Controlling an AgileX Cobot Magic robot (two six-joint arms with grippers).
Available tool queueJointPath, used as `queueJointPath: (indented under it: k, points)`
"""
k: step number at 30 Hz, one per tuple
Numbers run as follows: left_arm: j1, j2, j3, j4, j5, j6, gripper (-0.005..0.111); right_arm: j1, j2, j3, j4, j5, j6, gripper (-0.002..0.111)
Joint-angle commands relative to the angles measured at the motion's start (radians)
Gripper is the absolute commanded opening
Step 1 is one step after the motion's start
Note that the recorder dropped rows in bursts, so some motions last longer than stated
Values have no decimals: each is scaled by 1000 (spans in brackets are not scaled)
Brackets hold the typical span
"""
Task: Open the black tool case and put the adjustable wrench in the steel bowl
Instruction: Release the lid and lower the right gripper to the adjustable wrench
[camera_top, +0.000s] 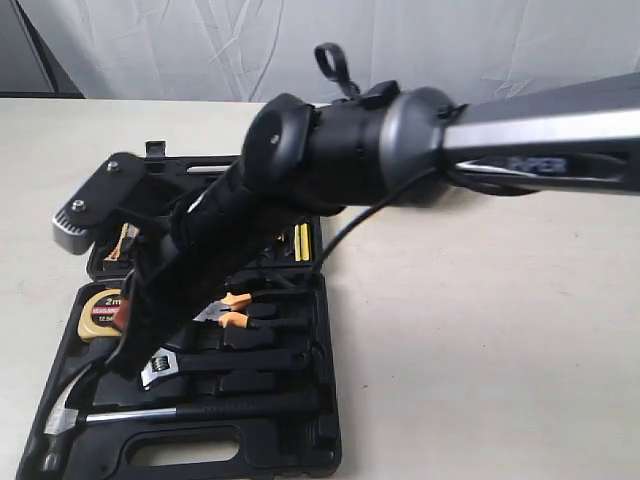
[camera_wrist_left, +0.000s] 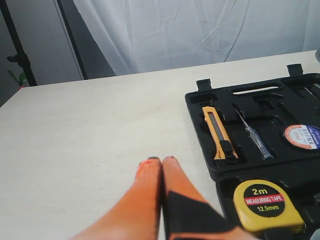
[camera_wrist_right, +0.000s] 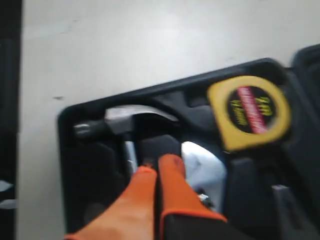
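The black tool case (camera_top: 328, 440) lies open on the table with its tools in their moulded slots. The adjustable wrench (camera_top: 160, 370) rests in the near half, silver head to the left, black handle running right. My right arm reaches across from the right. Its gripper (camera_top: 130, 355) hangs over the wrench head (camera_wrist_right: 207, 172), and the right gripper (camera_wrist_right: 157, 164) has its orange fingers pressed together with nothing between them. The left gripper (camera_wrist_left: 161, 160) is shut and empty over bare table beside the case (camera_wrist_left: 200, 100). The steel bowl is partly hidden behind my right arm.
A yellow tape measure (camera_top: 100, 312) sits left of the wrench, a claw hammer (camera_top: 200, 410) in front of it, and orange-handled pliers (camera_top: 235, 310) behind. The lid holds a utility knife (camera_wrist_left: 218, 132) and a screwdriver (camera_wrist_left: 252, 135). A white curtain hangs behind the table.
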Motion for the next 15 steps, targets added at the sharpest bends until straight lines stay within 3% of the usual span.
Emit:
queueJointPath:
  k: [1, 4, 6, 15]
  points:
    - [-6, -4, -2, 0, -9, -4, 0, 12, 98, -173, 78, 309, 3, -1]
    - [-6, -4, -2, 0, -9, -4, 0, 18, 105, -226, 47, 524, 53, -1]
    - [-6, -4, -2, 0, -9, -4, 0, 18, 96, -233, 1, 548, 86, -1]
    - [-6, -4, -2, 0, -9, -4, 0, -7, 22, -138, -732, 548, 599, -1]
